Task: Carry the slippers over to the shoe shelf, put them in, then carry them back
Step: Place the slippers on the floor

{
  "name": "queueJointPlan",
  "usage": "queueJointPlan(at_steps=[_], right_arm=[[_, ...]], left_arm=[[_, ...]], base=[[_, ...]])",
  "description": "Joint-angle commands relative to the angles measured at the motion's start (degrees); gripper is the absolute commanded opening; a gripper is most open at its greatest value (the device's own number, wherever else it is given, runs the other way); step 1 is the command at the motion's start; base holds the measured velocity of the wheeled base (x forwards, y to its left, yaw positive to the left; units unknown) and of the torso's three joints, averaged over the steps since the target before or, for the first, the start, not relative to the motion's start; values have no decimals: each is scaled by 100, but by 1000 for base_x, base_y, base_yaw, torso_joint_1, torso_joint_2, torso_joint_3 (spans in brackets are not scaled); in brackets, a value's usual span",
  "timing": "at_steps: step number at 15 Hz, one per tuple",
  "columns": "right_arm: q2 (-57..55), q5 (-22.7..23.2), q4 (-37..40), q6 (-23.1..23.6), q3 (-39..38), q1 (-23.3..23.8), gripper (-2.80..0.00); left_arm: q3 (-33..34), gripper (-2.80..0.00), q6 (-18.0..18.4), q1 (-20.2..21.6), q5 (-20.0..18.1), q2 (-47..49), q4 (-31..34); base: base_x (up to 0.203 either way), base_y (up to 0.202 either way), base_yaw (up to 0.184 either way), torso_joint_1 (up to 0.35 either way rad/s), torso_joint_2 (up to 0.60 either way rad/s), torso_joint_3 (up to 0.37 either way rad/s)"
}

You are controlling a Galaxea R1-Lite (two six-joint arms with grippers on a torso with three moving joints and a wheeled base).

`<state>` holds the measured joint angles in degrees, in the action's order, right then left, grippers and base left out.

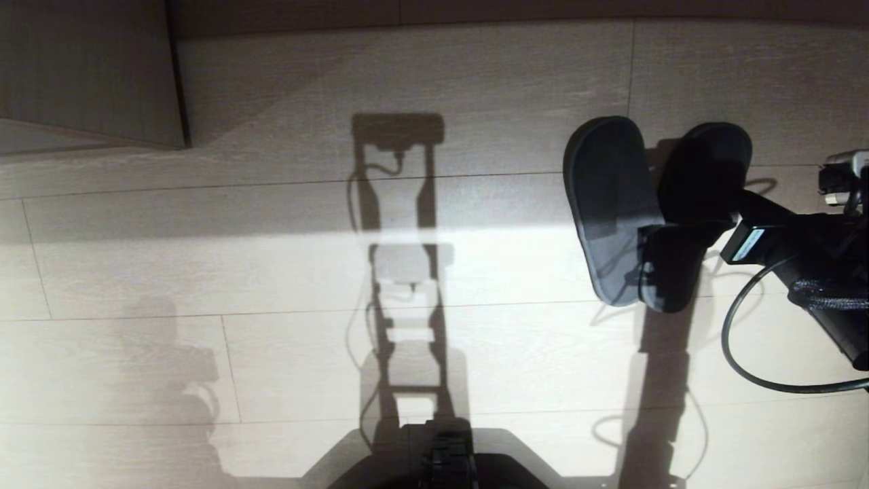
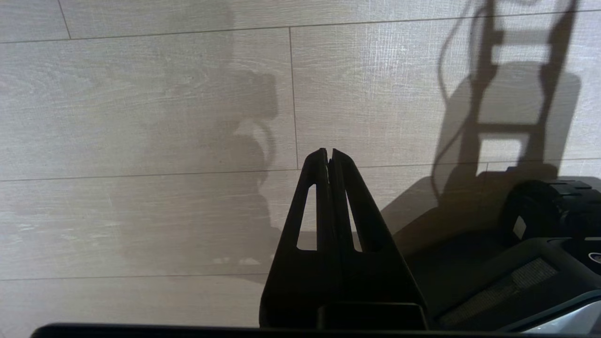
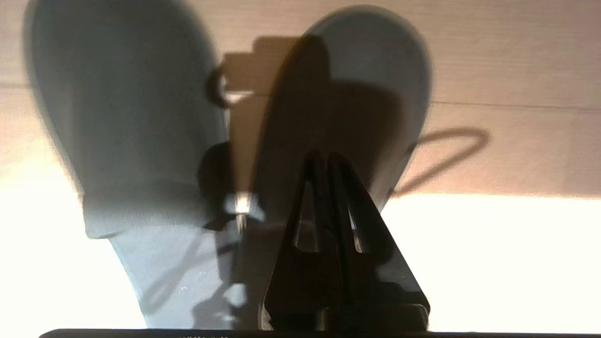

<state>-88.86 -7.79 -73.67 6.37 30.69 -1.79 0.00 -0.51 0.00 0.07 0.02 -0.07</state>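
The right claw (image 3: 328,159) is pinched together over the slippers (image 1: 614,204), seemingly gripping neither; lifting now would likely leave both on the floor (image 1: 271,272).

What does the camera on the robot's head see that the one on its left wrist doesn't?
Only the head view shows the slippers lying on the floor, the right gripper over them, and a wood-grain panel at the far left. Only the left wrist view shows the left gripper, shut, above bare floor. Both show the pale plank floor and the robot's shadow.
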Motion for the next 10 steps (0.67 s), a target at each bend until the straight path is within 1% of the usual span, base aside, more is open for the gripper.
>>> queueJointPlan(at_steps=[1, 2, 5, 8, 10], right_arm=[[18, -12, -33, 5, 157, 126, -280], [8, -12, -8, 11, 181, 150, -280], [-465, -6, 182, 196, 612, 818, -280], [-1025, -61, 176, 433, 905, 920, -280], [-1313, -137, -23, 564, 1017, 926, -280]], left_arm=[[0, -280, -2, 0, 1, -11, -1], [0, -280, -2, 6, 1, -11, -1], [7, -280, -2, 7, 1, -11, -1], [0, -280, -2, 0, 1, -11, -1], [0, -280, -2, 0, 1, -11, -1]], base=[[0, 0, 0, 0, 0, 0], [0, 0, 0, 0, 0, 0], [0, 0, 0, 0, 0, 0], [0, 0, 0, 0, 0, 0], [0, 0, 0, 0, 0, 0]])
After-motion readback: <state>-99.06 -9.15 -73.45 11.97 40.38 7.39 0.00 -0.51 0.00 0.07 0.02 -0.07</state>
